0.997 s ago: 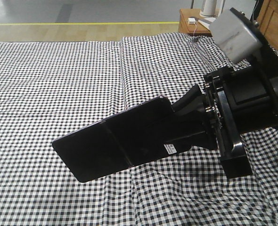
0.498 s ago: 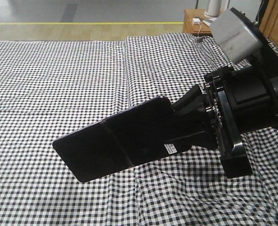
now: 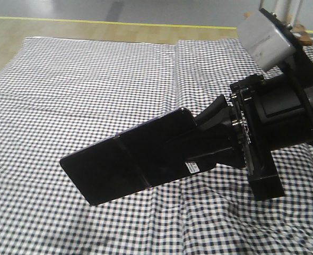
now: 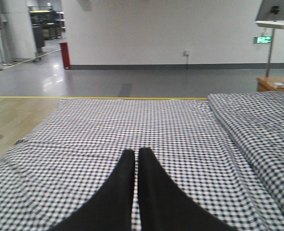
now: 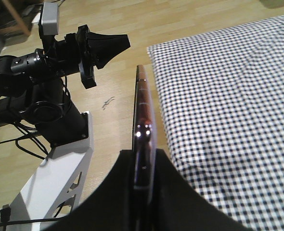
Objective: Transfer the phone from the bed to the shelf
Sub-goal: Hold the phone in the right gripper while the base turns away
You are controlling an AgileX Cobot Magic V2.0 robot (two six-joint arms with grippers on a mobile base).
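Note:
The phone (image 3: 127, 162), a glossy black slab with a crease across its middle and a white sticker near the gripped end, hangs tilted above the bed (image 3: 93, 79). My right gripper (image 3: 197, 140) is shut on that end. The right wrist view shows the phone (image 5: 143, 110) edge-on, pinkish rim up, squeezed between the black fingers (image 5: 168, 192) of the gripper (image 5: 143, 155). My left gripper (image 4: 136, 152) hovers over the checked bed (image 4: 132, 120), fingers together and empty; it also shows as a black cone (image 5: 114, 44). The shelf is out of view.
A reddish-brown side table (image 4: 273, 83) stands beyond the bed's far right corner, and a stand with a screen (image 4: 273, 19) rises behind it. Wood floor with a yellow line (image 4: 26, 97) lies past the bed. My white base (image 5: 50, 183) and cables sit beside the bed edge.
The front view has swung left: the bed's fold and far edge slid rightward and the side table is now partly hidden behind the arm. The phone stays in my right gripper in the same pose.

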